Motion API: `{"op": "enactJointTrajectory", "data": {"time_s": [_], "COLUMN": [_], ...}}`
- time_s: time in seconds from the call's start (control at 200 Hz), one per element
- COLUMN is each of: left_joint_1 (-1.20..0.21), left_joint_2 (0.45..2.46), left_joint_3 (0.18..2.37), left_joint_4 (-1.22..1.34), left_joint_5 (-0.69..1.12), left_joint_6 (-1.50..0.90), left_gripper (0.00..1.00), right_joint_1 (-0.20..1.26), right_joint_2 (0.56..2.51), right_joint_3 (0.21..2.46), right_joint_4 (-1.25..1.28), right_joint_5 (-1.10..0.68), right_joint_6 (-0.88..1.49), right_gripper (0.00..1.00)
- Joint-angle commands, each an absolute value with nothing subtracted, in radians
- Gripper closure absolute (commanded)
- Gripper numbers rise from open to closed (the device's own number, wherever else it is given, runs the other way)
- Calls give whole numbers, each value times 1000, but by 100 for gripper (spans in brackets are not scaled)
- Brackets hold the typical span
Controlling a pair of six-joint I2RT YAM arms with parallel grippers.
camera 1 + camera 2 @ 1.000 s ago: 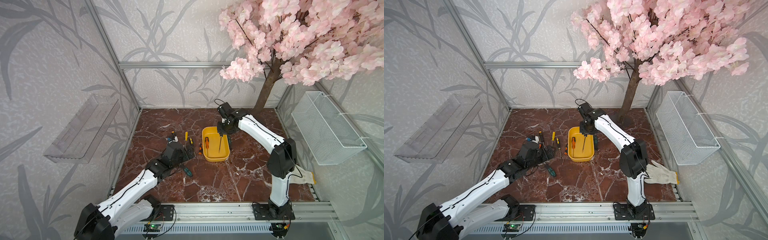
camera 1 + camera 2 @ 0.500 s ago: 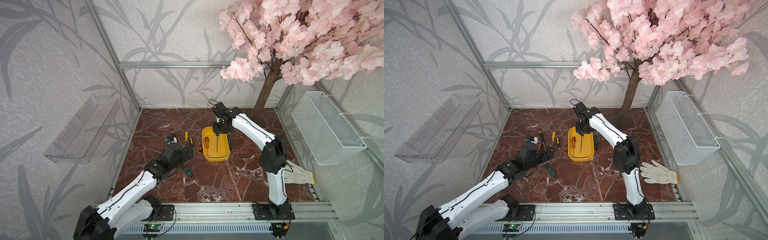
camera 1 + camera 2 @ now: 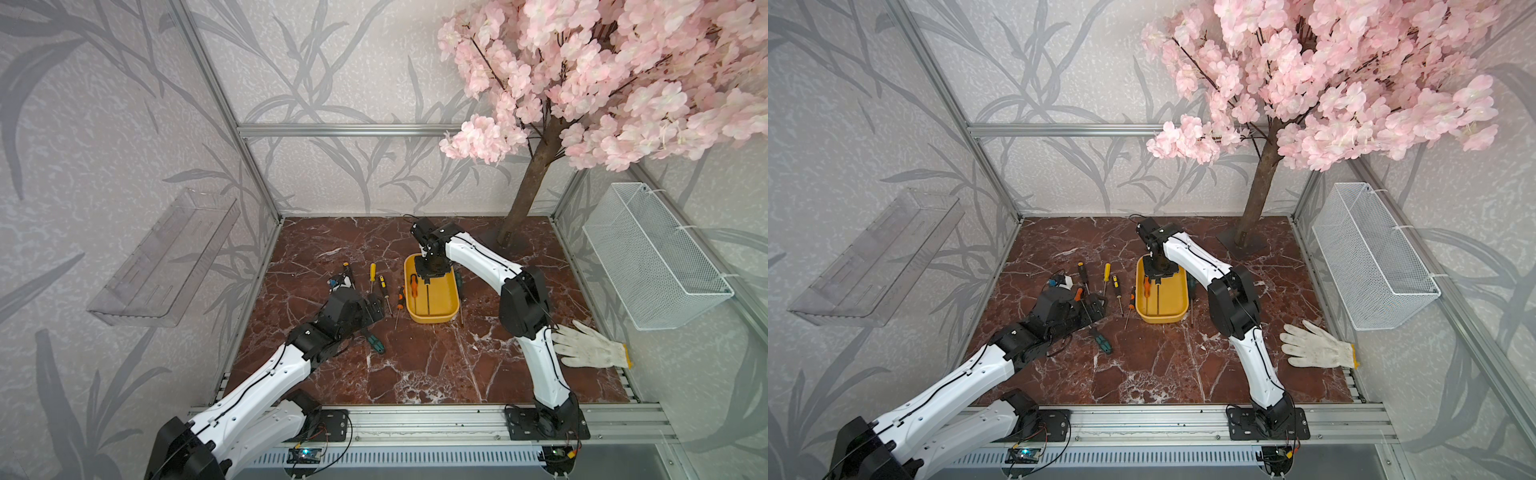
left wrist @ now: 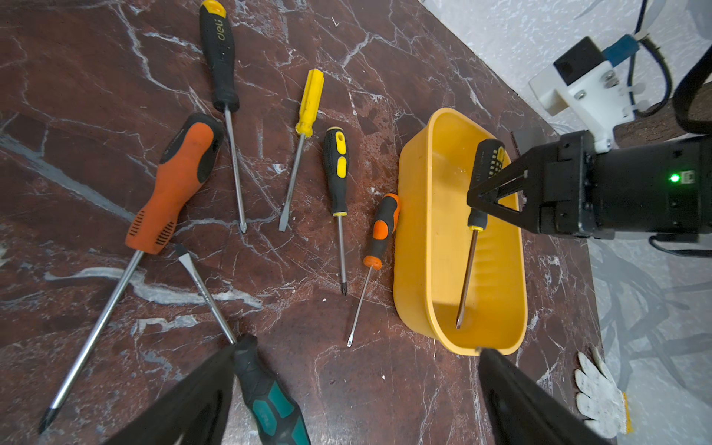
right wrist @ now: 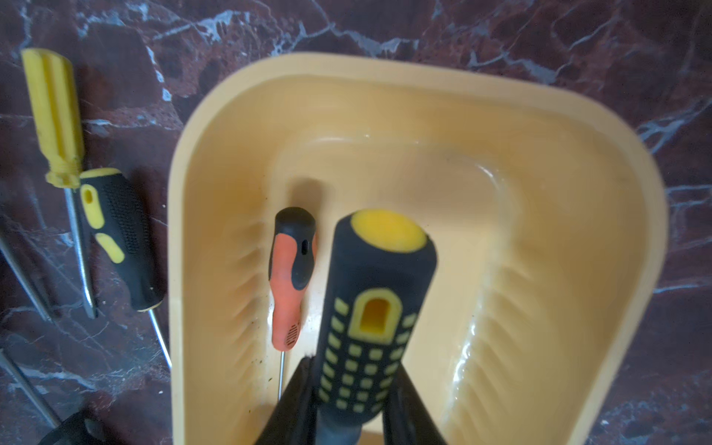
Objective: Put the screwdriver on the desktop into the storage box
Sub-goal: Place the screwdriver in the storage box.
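My right gripper point(image 5: 348, 370) is shut on the black handle of a black-and-yellow screwdriver point(image 5: 370, 308). It holds the tool over the far end of the yellow storage box point(image 3: 451, 301). In the left wrist view the screwdriver point(image 4: 487, 162) slopes down from the right gripper point(image 4: 477, 200), its tip low near the box's point(image 4: 400, 231) near end. A small orange screwdriver point(image 5: 289, 277) lies inside the box. My left gripper point(image 4: 356, 366) hangs open over the desktop point(image 3: 415, 374), a teal-handled screwdriver point(image 4: 269, 397) beside one of its fingers point(image 4: 200, 385).
Several screwdrivers lie on the marble left of the box, among them a big orange one point(image 4: 177, 181) and a yellow one point(image 4: 310, 100). Another point(image 3: 460, 299) lies along the box's right side. A white glove point(image 3: 590, 349) sits front right, the tree trunk point(image 3: 528, 195) at the back.
My right gripper has come down and slightly left over the box's far end, lowering the held screwdriver into the box. The left arm has not moved.
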State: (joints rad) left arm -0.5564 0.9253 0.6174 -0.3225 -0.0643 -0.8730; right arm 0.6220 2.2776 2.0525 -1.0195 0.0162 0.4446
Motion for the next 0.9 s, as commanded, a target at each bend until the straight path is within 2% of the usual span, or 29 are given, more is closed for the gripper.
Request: {"op": "enactJointTrajectory", "data": {"time_s": [0.0, 0.57, 0.705, 0.895], "left_joint_1": [-549, -542, -539, -536], "left_joint_2": [911, 912, 908, 909], "left_joint_3": [610, 603, 599, 596], "left_joint_4": [-344, -345, -346, -342], "left_joint_5": [-89, -87, -89, -88], "left_joint_6": [-878, -878, -879, -881], "left_gripper": [0, 0, 0, 0], "right_joint_1": [627, 630, 635, 643], "right_joint_2": [2296, 2358, 2362, 2377], "right_joint_3": [2077, 2105, 2105, 2098], "right_joint_4": [-1026, -1015, -1015, -1016], "right_joint_5": [16, 11, 8, 2], "right_joint_6": [446, 449, 450, 450], "right_gripper": [72, 71, 67, 67]}}
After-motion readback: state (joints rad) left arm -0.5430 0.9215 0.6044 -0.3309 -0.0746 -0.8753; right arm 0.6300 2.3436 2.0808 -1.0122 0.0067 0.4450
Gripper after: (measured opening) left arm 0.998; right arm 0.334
